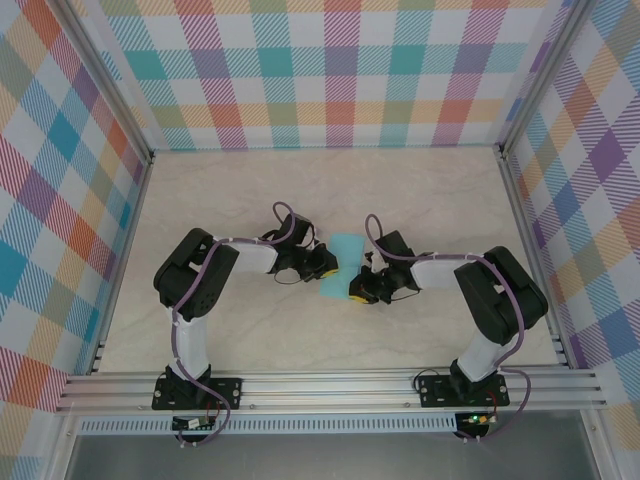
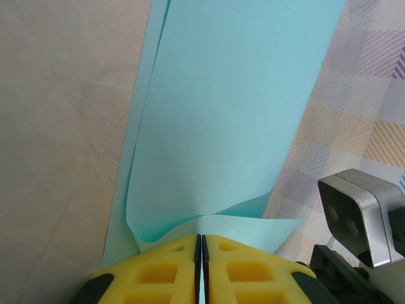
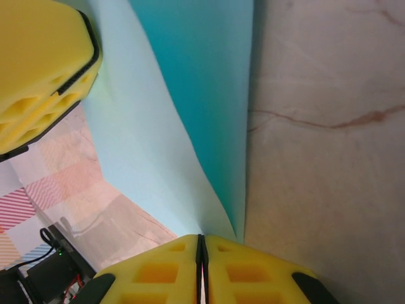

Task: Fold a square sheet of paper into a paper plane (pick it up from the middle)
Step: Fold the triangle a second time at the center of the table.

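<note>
The square sheet of paper [image 1: 346, 252] is light turquoise and lies on the table between the two grippers near the table's middle. My left gripper [image 1: 328, 266] is shut on one edge of it. In the left wrist view the sheet [image 2: 240, 114] curls up and away from the pinched yellow fingertips [image 2: 200, 239], with a second layer showing along its left side. My right gripper [image 1: 356, 294] is shut on the sheet's near edge. From the right wrist the paper [image 3: 190, 95] rises in a bent fold out of the closed jaws [image 3: 202, 239]. No paper plane shape shows.
The marble-look table [image 1: 250, 200] is bare around the arms, bounded by checked walls and an aluminium rail [image 1: 330, 385] at the near edge. The left gripper's yellow finger [image 3: 44, 69] sits close to the right wrist camera. The right wrist camera housing [image 2: 357, 215] is near the left gripper.
</note>
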Tool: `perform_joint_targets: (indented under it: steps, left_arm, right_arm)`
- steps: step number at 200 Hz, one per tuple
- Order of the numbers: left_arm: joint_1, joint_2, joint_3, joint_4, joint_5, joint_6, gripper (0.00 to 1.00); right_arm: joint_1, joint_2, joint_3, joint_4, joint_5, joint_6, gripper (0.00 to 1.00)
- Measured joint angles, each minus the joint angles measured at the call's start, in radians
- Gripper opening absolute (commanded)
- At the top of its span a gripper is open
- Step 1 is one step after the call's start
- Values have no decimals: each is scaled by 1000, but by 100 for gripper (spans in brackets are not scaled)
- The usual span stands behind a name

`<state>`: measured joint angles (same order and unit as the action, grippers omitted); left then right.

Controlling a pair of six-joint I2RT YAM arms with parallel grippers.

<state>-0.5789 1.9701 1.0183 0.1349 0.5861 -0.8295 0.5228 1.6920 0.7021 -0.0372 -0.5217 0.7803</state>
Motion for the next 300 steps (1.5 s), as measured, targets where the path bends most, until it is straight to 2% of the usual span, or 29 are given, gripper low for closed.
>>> perform_joint_targets:
  steps: [60,131,223,300]
  left_arm:
    - [0,0,0,0,0,5,12]
    - [0,0,0,-1,-1,5,12]
    - [-1,0,2,-2,-2,5,12]
    - [-1,0,2,-3,-3,8,12]
  right_arm:
    - [-19,-11,-39,75,-37,36,11]
    - [-19,-72,34,-2,-24,45,10]
    - [-12,60,104,-42,8,19,11]
    - [-12,50,90,-36,29,-3,14]
